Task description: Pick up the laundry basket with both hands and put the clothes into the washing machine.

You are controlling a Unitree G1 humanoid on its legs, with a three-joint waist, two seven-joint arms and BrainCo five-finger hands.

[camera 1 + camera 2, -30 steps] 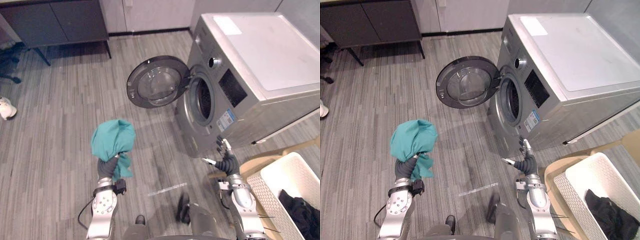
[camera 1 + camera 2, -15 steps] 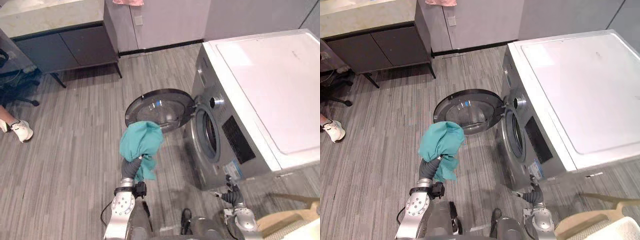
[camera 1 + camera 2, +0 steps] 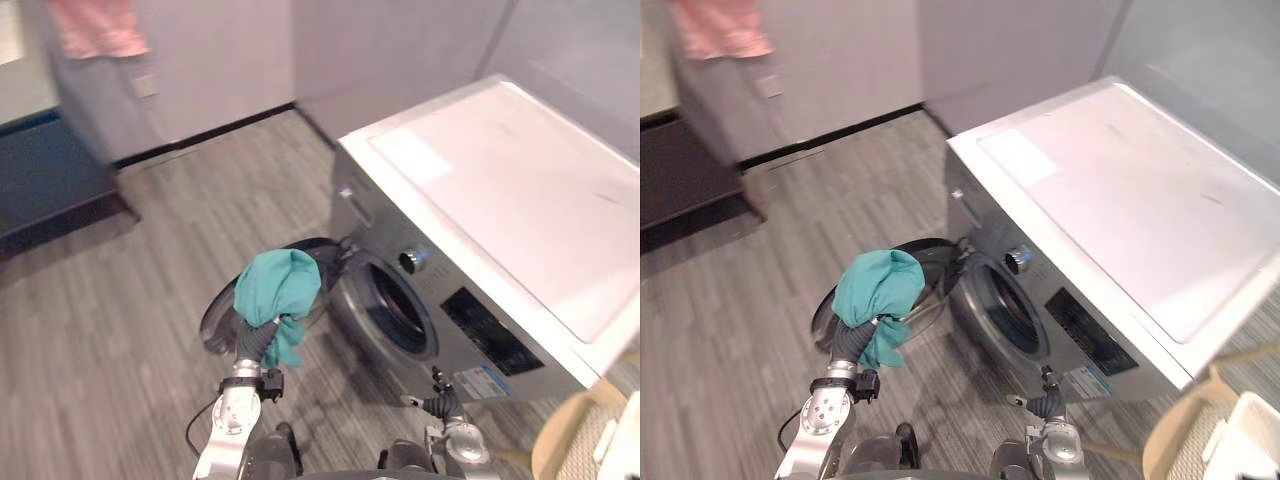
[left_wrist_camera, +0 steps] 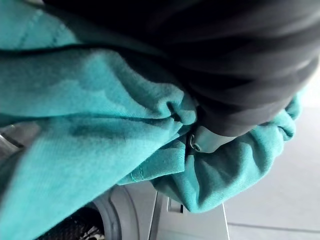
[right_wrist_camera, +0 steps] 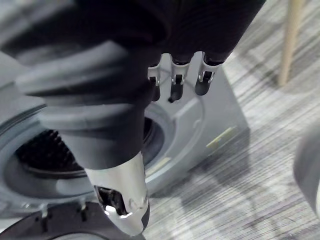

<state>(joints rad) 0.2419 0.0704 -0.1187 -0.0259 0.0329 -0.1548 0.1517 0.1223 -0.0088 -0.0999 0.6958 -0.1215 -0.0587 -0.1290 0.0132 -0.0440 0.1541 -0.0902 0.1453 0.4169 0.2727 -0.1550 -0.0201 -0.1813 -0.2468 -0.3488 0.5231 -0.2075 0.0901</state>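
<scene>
Step in hand: loading. One teal cloth (image 3: 277, 290) is being carried to the washing machine (image 3: 500, 230). The cloth is bunched on top of the left hand (image 3: 256, 342), up off the floor (image 3: 110, 300), just off the machine's front on its hinge side. It is in front of the open door (image 3: 213, 322), near the drum opening (image 3: 398, 312) but not in it. The cloth covers the left hand only partly, in the left wrist view too; the fingers are closed and grip the cloth.

The right hand (image 5: 173, 85) is low in front of the machine, below the opening. It is relaxed and spread, thumb apart, holding nothing. The right wrist view looks past it into the dark drum.

What looks like a corner of the white basket (image 3: 1243, 440) shows off the machine's front corner on the far side from the door. It is well apart from both hands, and neither hand is on it.

Judgement: mid-task, this cloth not yet in.

Next move: swing the left hand across from the door side to the opening, clear the door edge and rim, and push the bunch well inside before letting go. Risk: a loose tail catches on the rim or drops to the floor short of the drum.
</scene>
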